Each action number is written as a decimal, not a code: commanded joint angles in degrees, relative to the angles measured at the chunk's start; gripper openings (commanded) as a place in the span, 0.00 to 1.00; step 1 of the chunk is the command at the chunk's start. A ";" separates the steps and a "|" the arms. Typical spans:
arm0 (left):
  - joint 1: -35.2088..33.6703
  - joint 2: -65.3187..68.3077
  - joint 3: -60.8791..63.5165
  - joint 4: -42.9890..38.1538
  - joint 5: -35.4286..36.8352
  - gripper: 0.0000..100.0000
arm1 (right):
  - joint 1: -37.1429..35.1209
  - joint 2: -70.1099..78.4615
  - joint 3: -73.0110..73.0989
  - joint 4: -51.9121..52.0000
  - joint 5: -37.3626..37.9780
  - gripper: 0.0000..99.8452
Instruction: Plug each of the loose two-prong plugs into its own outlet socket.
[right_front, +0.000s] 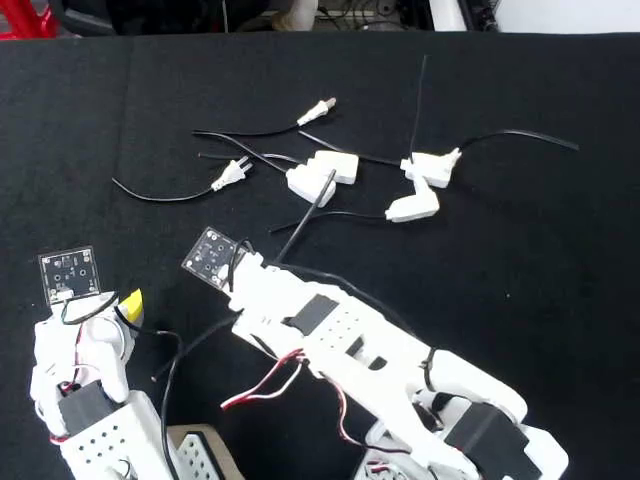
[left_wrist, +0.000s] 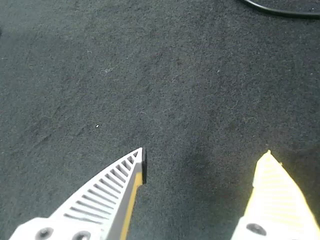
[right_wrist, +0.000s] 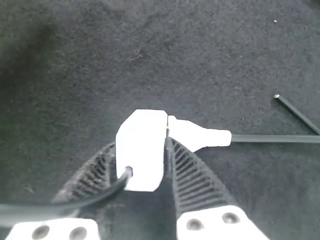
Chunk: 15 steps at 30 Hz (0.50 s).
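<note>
The right gripper (right_wrist: 143, 150) clamps the white socket (right_wrist: 141, 131), likely bracing it against the plug (right_wrist: 195, 135) touching alongside; the left gripper (left_wrist: 205, 151) gapes open, empty.

At the near edge of the bench (right_front: 560, 90) stand two arms, the left arm (right_front: 85, 390) beside the right arm (right_front: 370, 350). Beyond them, mid-bench, lies a touching pair of sockets (right_front: 322, 175). One loose plug (right_front: 232, 176) lies just left of it, another plug (right_front: 318, 108) behind it. Farther right, a rear socket (right_front: 430, 168) lies just behind a front socket (right_front: 412, 207). Between the fingers of the right end effector (right_wrist: 142, 150) sits a held socket (right_wrist: 142, 130), with a joined plug (right_wrist: 195, 136) at its side.
</note>
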 joint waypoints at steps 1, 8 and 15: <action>0.75 -0.26 1.10 -0.97 -0.18 0.35 | 2.99 0.13 -0.57 -1.05 0.53 0.01; 0.75 -0.26 1.10 -0.97 -0.18 0.35 | 9.14 -6.64 -2.42 4.75 0.70 0.01; 0.75 -0.26 1.10 -0.97 -0.18 0.35 | 24.79 -13.05 -6.20 7.82 9.23 0.01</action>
